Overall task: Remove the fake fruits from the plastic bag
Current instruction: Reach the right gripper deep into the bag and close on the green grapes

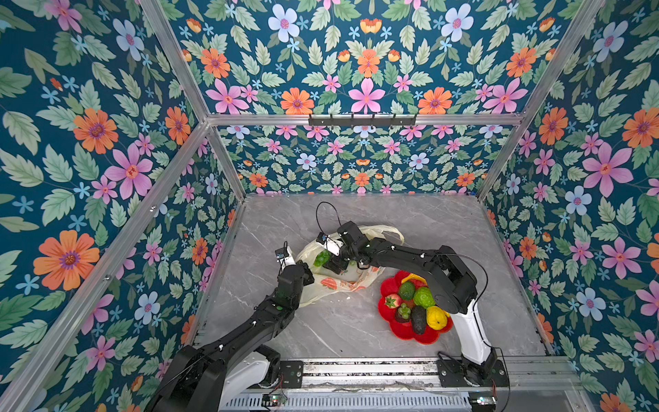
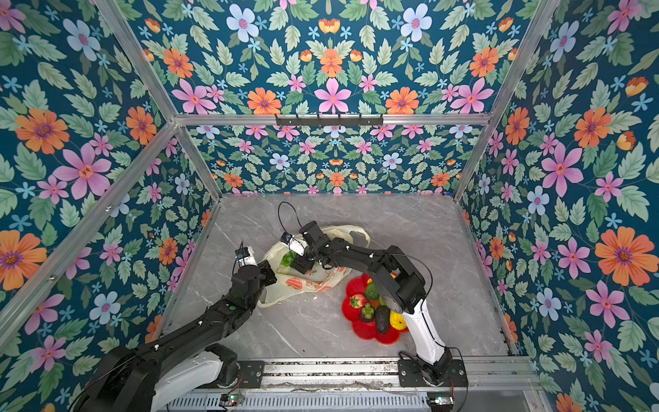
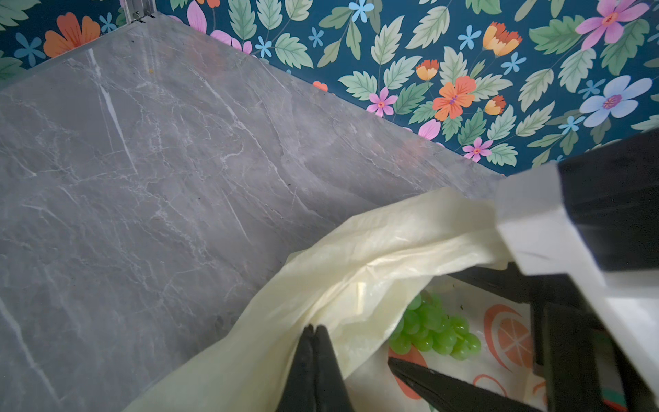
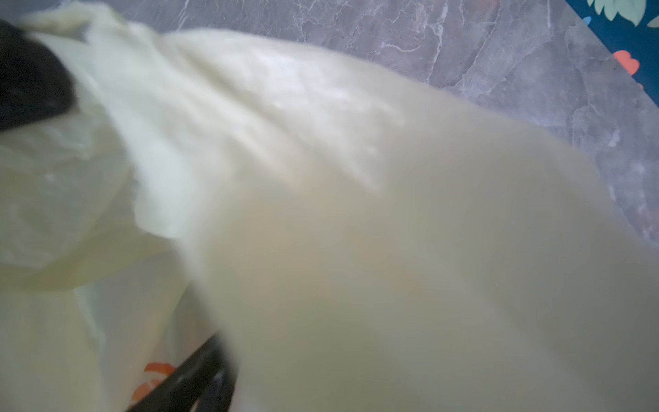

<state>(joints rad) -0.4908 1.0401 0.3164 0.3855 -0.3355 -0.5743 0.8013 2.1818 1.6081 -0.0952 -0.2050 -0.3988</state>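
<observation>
The pale-yellow plastic bag [image 1: 335, 285] lies crumpled mid-table in both top views. My left gripper [image 3: 315, 330] is shut on the bag's rim, holding its mouth up. A green grape bunch [image 3: 433, 330] lies inside on the bag's printed bottom. My right gripper [image 1: 330, 264] reaches into the mouth, open, its black fingers [image 3: 445, 387] standing wide apart on either side of the grapes. In the right wrist view the blurred bag [image 4: 356, 214] fills the picture and hides part of both fingers. The other fake fruits [image 1: 423, 297] sit on the plate.
A red flower-shaped plate [image 1: 387, 285] at the right holds a banana [image 1: 413, 277], strawberry [image 1: 392, 300], lemon [image 1: 437, 317], avocados [image 1: 419, 320] and a bumpy green fruit. The right arm's elbow hangs over the plate. Floral walls enclose the grey marble table [image 1: 356, 328].
</observation>
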